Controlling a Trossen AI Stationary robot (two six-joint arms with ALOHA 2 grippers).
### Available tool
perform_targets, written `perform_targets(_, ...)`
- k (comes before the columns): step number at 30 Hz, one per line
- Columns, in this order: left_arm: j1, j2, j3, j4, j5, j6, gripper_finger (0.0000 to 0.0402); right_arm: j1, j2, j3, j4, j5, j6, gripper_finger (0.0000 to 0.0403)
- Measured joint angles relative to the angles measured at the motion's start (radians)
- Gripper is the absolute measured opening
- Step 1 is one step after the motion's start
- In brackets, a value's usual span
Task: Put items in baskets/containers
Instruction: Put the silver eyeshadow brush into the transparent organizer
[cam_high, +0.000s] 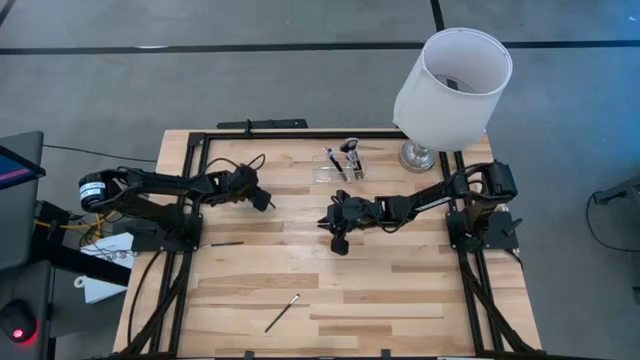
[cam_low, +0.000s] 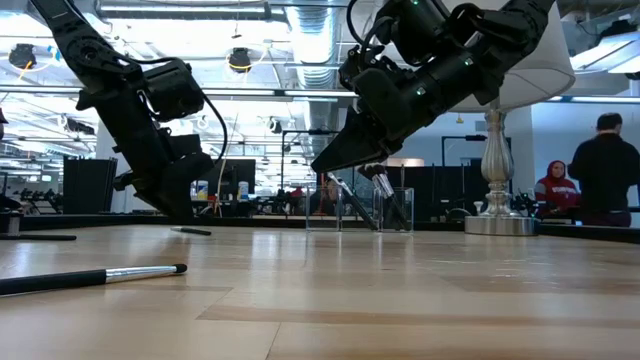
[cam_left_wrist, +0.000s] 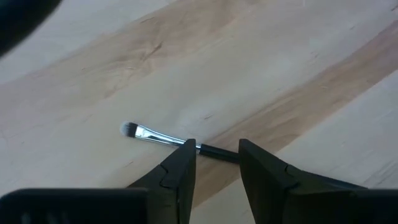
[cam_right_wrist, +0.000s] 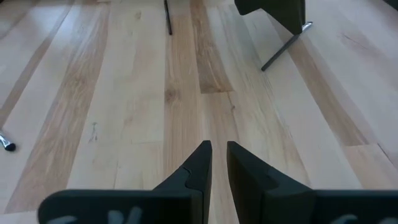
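Note:
A clear organizer (cam_high: 338, 172) (cam_low: 360, 210) stands at the table's far middle, and a few brushes (cam_high: 348, 152) lean upright in it. My left gripper (cam_high: 264, 203) (cam_left_wrist: 217, 163) is open, low over a silver-ferruled brush (cam_left_wrist: 152, 135) (cam_right_wrist: 283, 48) lying flat on the table. That brush's handle runs across the gap between the fingertips. My right gripper (cam_high: 338, 243) (cam_right_wrist: 219, 149) is shut and empty, raised over the table's middle, near side of the organizer. Two more brushes lie flat: one (cam_high: 228, 243) near the left edge, one (cam_high: 282, 313) (cam_low: 100, 277) near the near edge.
A white-shaded lamp (cam_high: 450, 85) stands on its metal base (cam_low: 497, 190) at the far right corner, next to the organizer. Black frame rails (cam_high: 190, 190) run along the table's left, right and far edges. People show in the room beyond the table.

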Motion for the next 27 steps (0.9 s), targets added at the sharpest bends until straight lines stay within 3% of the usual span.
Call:
perform_targets(7,0.001,0.0,0.0,-0.001,0.047,0.002,0.0117,0.0,0.0,0.0,0.0,0.0,0.006,0.0042)
perform_targets(27,0.001,0.0,-0.001,-0.008,0.047,0.01,0.0117,0.0,0.0,0.0,0.0,0.0,0.009,0.0042)
